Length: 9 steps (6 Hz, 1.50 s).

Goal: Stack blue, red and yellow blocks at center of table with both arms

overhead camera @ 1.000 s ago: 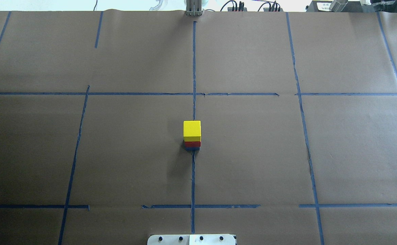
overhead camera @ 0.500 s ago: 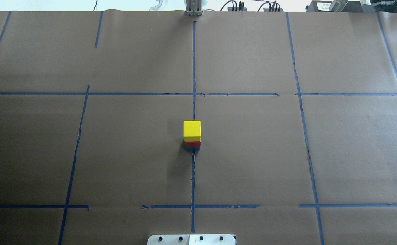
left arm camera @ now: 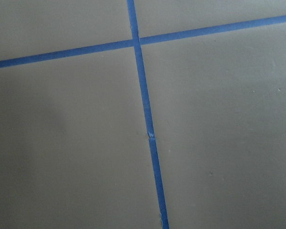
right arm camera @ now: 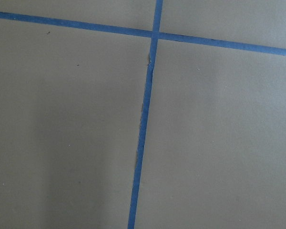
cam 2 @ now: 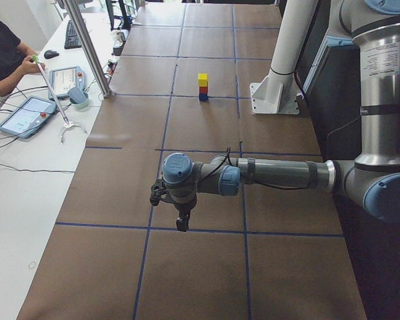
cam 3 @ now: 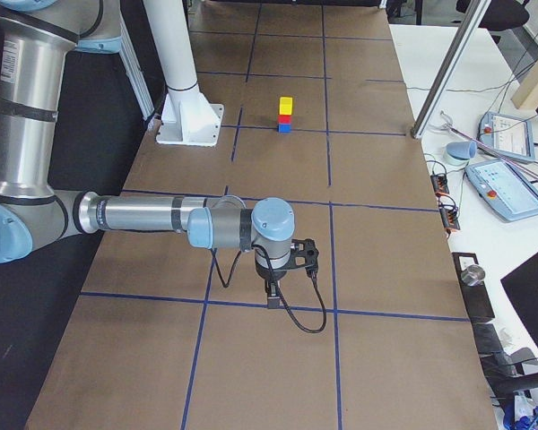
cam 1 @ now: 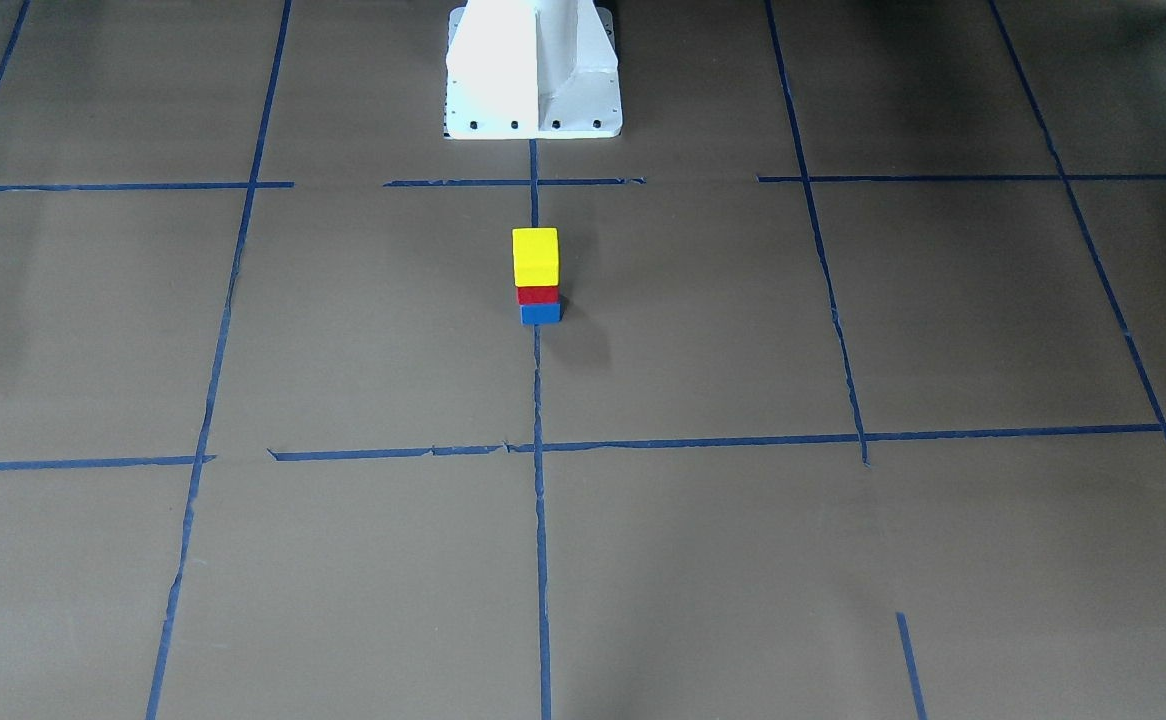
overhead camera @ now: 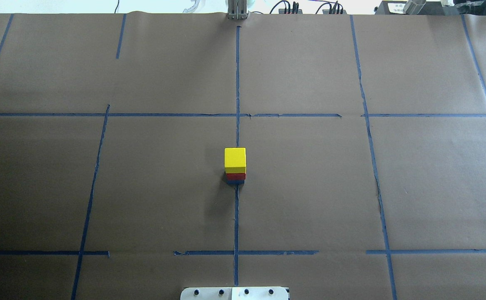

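Block stack (overhead camera: 235, 166) standing vertical, left tool (cam 2: 181, 224), right tool (cam 3: 272, 301), cannot tell if open

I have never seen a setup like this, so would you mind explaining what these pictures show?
This is a robot whose two arms each end in a two-finger claw, at a table covered in brown paper with blue tape lines. Two pictures look down on the table, one from behind the robot, one facing it. Two look along it from either end. Two come from wrist cameras and show only paper and tape. At the centre the blue block lies lowest, the red block on it, the yellow block on top. The left claw and right claw hang over bare table, far from the blocks, so neither holds one; whether they are open I cannot tell.
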Motion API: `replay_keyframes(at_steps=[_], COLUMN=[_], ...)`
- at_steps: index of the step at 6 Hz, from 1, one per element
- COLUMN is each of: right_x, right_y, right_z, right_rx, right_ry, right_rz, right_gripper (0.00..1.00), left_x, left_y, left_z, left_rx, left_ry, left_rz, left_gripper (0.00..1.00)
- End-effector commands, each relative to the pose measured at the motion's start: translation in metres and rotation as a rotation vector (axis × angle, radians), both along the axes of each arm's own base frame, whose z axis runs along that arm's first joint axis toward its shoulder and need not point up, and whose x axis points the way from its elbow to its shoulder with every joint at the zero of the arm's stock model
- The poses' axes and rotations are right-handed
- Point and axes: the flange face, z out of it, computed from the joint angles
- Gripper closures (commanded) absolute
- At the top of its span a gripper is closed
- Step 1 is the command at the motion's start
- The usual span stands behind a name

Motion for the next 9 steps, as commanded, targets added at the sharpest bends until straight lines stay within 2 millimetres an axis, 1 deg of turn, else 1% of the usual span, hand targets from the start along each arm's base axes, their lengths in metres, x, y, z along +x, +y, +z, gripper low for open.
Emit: replay_keyframes(at_steps=[1, 2, 3, 4, 5, 6, 7, 9], right_x=[-0.005, -0.005, -0.005, -0.006, -0.006, -0.006, -0.006, -0.006], right_y=[-0.001, -0.001, 0.002, 0.001, 0.006, 0.005, 0.005, 0.007], right_z=[-0.002, -0.004, -0.005, -0.007, -0.010, -0.012, -0.013, -0.007], right_rx=[0.004, 0.011, 0.015, 0.019, 0.022, 0.026, 0.026, 0.006], right_ry=[0.000, 0.000, 0.000, -0.008, -0.011, -0.011, -0.013, -0.013], right_rz=[-0.013, -0.015, -0.015, -0.014, -0.015, -0.015, -0.014, -0.004], right_gripper=[0.00, 0.00, 0.00, 0.00, 0.00, 0.00, 0.00, 0.00], left_x=[0.000, 0.001, 0.000, 0.001, 0.000, 0.002, 0.001, 0.001], left_y=[-0.003, -0.004, -0.004, -0.005, -0.005, -0.010, -0.011, -0.011], left_z=[0.003, 0.012, 0.013, 0.009, 0.008, 0.005, 0.006, 0.001], left_rx=[-0.007, -0.023, -0.027, -0.020, -0.016, -0.011, -0.007, 0.004], left_ry=[0.000, -0.001, -0.002, -0.001, -0.002, -0.001, -0.010, -0.009], left_rz=[-0.001, 0.000, -0.001, -0.001, -0.001, 0.001, 0.004, 0.004], left_gripper=[0.00, 0.00, 0.00, 0.00, 0.00, 0.00, 0.00, 0.00])
